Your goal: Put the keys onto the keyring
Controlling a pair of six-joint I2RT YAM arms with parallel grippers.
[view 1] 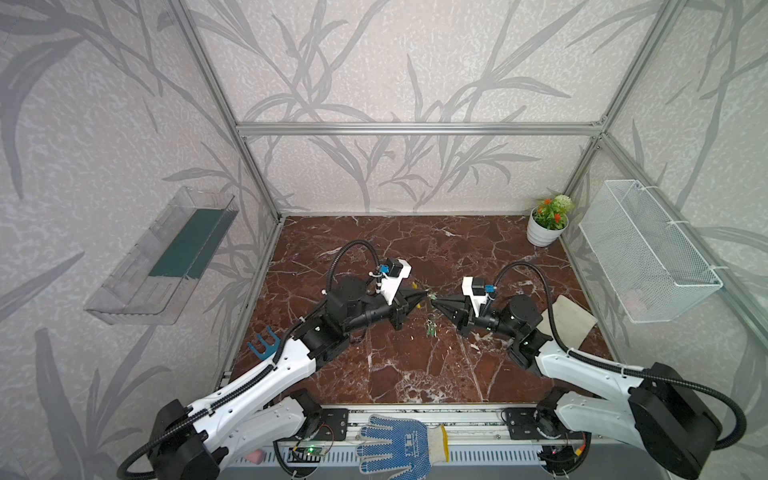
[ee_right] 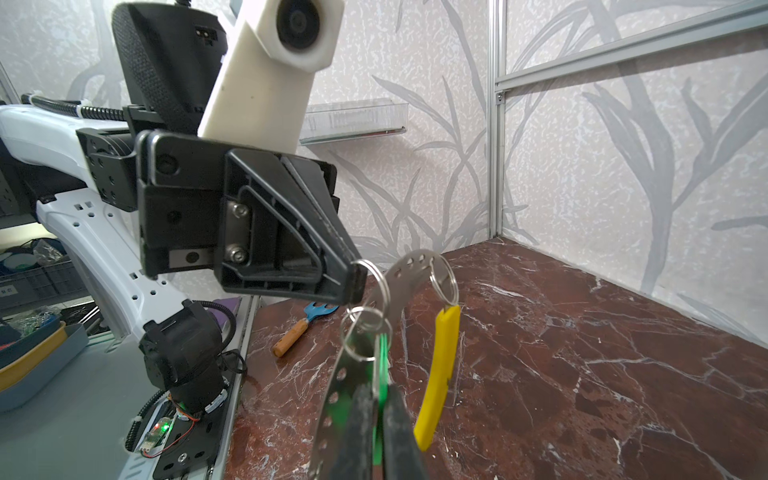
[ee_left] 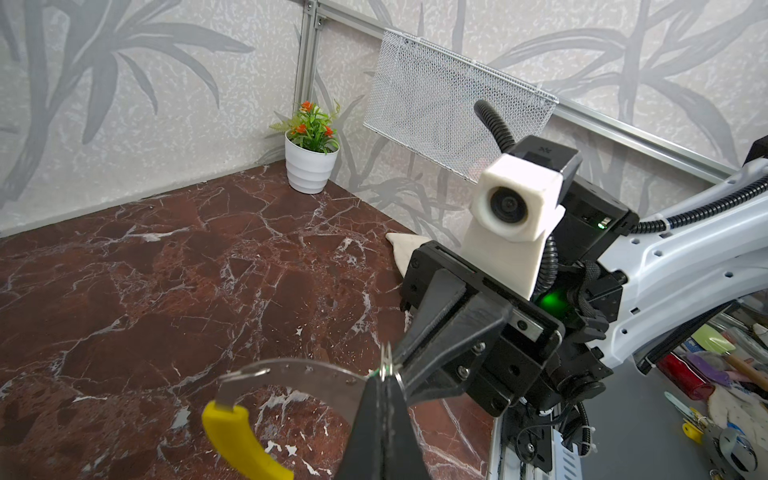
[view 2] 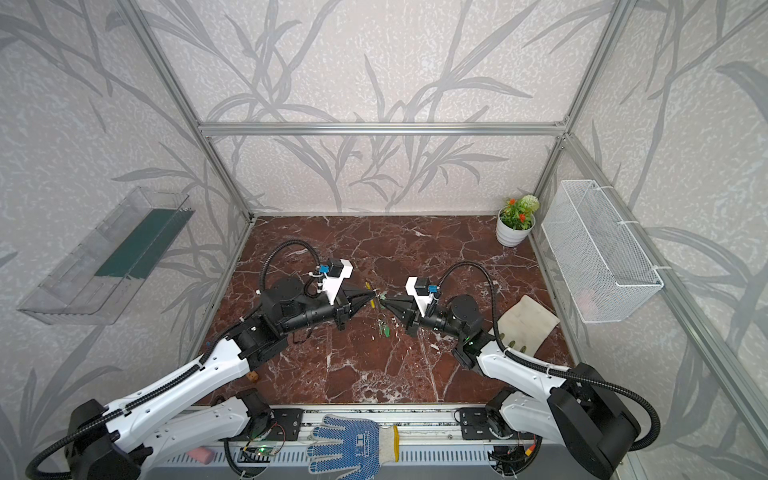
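We see the left gripper [ee_left: 384, 380] clamped on the perforated metal keyring [ee_left: 291, 372]; the right gripper [ee_right: 377, 395], facing it, pinches a green key [ee_right: 379, 365].

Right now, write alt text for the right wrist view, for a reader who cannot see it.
Two shut grippers meet above a marble table: the left gripper pinches the keyring by a thin wire ring, and the right gripper grips a green key next to it. A yellow sleeve covers one arc.
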